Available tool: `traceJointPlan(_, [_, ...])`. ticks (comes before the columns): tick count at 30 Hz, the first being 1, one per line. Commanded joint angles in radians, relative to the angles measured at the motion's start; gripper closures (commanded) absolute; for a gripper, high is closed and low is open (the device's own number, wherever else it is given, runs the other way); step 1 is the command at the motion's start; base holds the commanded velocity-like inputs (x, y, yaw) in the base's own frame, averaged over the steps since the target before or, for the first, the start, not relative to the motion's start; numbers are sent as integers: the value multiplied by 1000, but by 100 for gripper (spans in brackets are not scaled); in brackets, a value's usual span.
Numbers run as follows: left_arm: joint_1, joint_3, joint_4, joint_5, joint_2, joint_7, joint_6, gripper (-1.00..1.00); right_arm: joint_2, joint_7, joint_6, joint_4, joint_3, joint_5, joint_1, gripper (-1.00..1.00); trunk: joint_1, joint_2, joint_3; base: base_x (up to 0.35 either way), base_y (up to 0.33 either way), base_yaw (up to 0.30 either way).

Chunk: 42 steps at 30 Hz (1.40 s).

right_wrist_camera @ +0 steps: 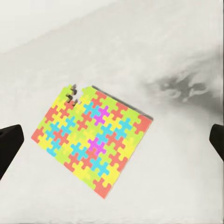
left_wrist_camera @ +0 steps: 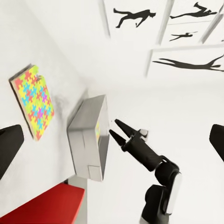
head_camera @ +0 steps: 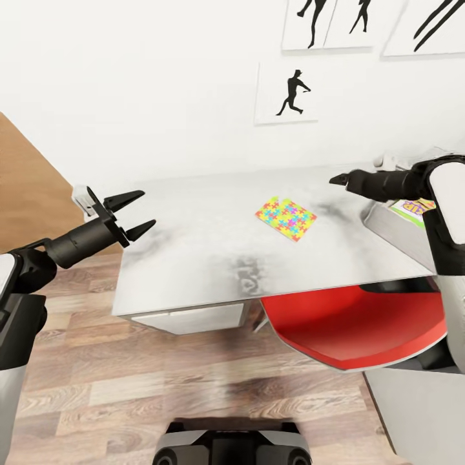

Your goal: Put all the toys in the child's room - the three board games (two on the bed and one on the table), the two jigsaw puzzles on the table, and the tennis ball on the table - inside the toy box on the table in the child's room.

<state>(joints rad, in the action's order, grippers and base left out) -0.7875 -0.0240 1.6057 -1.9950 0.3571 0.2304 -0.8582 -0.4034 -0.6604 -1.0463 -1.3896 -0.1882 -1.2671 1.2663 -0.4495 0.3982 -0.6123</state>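
Observation:
One jigsaw puzzle (head_camera: 286, 217) lies flat on the pale marbled table (head_camera: 194, 258), right of its middle. In the right wrist view the puzzle (right_wrist_camera: 93, 140) sits below and between my open fingers (right_wrist_camera: 9, 142). My right gripper (head_camera: 337, 180) hovers open above the table, right of the puzzle and next to the toy box (head_camera: 391, 229). The grey toy box stands at the table's right end, and a green-yellow board game (head_camera: 413, 208) shows inside it, partly hidden by my right arm. My left gripper (head_camera: 137, 213) is open and empty over the table's left edge.
A red chair (head_camera: 355, 329) is tucked under the table's front right. Black baseball-player posters (head_camera: 292, 93) hang on the white wall behind. A small white part of my right gripper shows at the table's back right. Wood-plank floor (head_camera: 129, 387) lies in front.

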Motion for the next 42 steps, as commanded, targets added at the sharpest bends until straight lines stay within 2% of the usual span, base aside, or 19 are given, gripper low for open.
traceJointPlan(1, [0,-1,0,-10,0,11,-3,-100,-1,-11,-1,33,-1,-11,3,-100,0,2,-1,0,80,0])
traceJointPlan(5, [11,-2,0,-9,3,15,-4,-100,-1,-10,-1,132,1,-12,11,-100,0,2,-1,0,52,0])
traceJointPlan(8, [29,-5,0,-8,16,16,-5,-100,-1,-9,-1,186,1,-14,15,-100,0,2,-1,0,28,0])
traceJointPlan(12, [82,-40,0,-10,81,9,-3,-100,13,8,-1,246,-2,-14,19,-100,0,2,-1,0,15,0])
traceJointPlan(13, [82,-40,0,-10,81,9,-3,-100,13,8,-1,246,-2,-14,19,-100,0,2,-1,0,11,0])
traceJointPlan(15, [115,-74,0,-11,108,3,-3,-100,36,21,-1,264,-4,-12,20,-100,0,2,-1,0,8,0])
traceJointPlan(18, [163,-125,0,-13,132,-13,-4,-100,70,34,-1,283,-5,-5,24,-100,0,2,-1,0,4,0])
traceJointPlan(19, [163,-125,0,-13,132,-13,-4,-100,70,34,-1,283,-5,-5,24,-100,0,2,-1,0,4,0])
traceJointPlan(22, [196,-156,0,-12,146,-27,-5,-100,89,41,-1,299,-5,13,31,-100,0,2,-1,8,13,0])
traceJointPlan(27, [218,-173,0,-9,154,-35,-5,-100,99,48,-1,313,-4,39,36,-100,0,2,-1,71,91,0])
traceJointPlan(42, [258,-182,0,-2,159,-38,-5,-100,102,55,-1,327,-2,60,39,-100,0,2,-1,138,168,0])
